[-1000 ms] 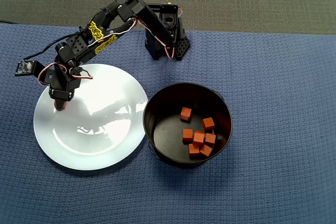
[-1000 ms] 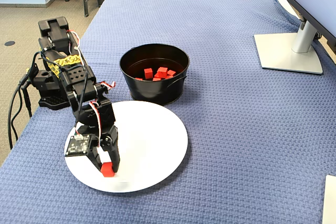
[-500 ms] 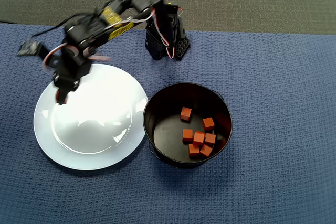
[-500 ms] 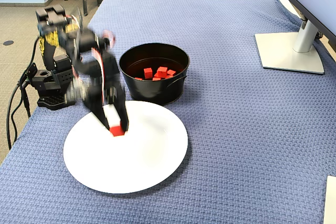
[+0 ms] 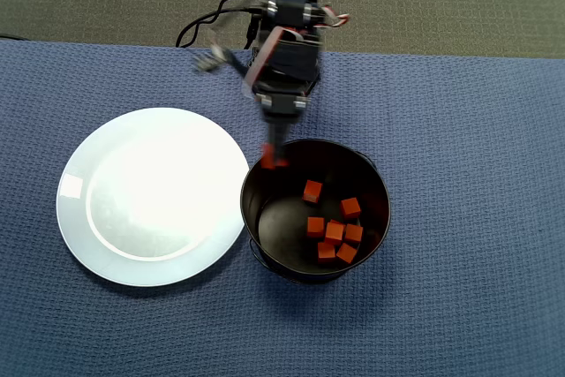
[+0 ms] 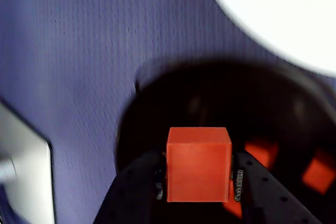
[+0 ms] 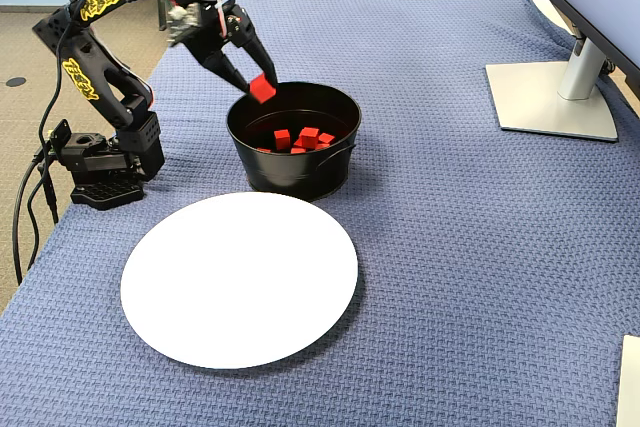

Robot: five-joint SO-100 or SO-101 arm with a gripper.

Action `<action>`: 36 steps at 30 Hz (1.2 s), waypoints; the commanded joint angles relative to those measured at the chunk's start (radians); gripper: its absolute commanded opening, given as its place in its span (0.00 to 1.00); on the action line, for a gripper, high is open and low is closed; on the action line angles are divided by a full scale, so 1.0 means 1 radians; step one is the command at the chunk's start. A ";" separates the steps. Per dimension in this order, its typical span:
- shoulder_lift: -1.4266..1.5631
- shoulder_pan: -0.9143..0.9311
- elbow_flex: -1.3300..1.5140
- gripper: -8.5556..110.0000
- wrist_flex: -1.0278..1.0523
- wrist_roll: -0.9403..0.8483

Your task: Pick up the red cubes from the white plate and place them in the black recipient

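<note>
Over the rim of the black pot, on the side nearest the arm's base, the tool is closed tight on 1 red cube. In the wrist view the cube sits squeezed between the 2 dark fingers, with the pot open below it. In the overhead view the held cube hangs just above the pot's edge, a bit blurry.

Down in the pot lie 7 more red cubes that can be counted from above, bunched close together on its floor.

Beside the pot is the white plate, nearer the left edge of the table in the overhead view. The plate looks bare and shiny. A blue woven cloth covers the table.
</note>
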 commanded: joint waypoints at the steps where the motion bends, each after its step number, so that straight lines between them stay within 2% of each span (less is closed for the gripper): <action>1: 0.049 -0.172 0.051 0.38 -0.023 0.017; 7: 0.075 -0.021 0.063 0.35 -0.026 -0.118; 12: 0.147 0.206 0.163 0.19 -0.052 -0.238; 19: 0.321 0.359 0.451 0.09 -0.137 -0.284; 27: 0.529 0.291 0.839 0.07 -0.190 -0.253; 32: 0.661 0.141 0.945 0.07 -0.135 -0.189; 36: 0.739 0.110 1.026 0.07 -0.126 -0.146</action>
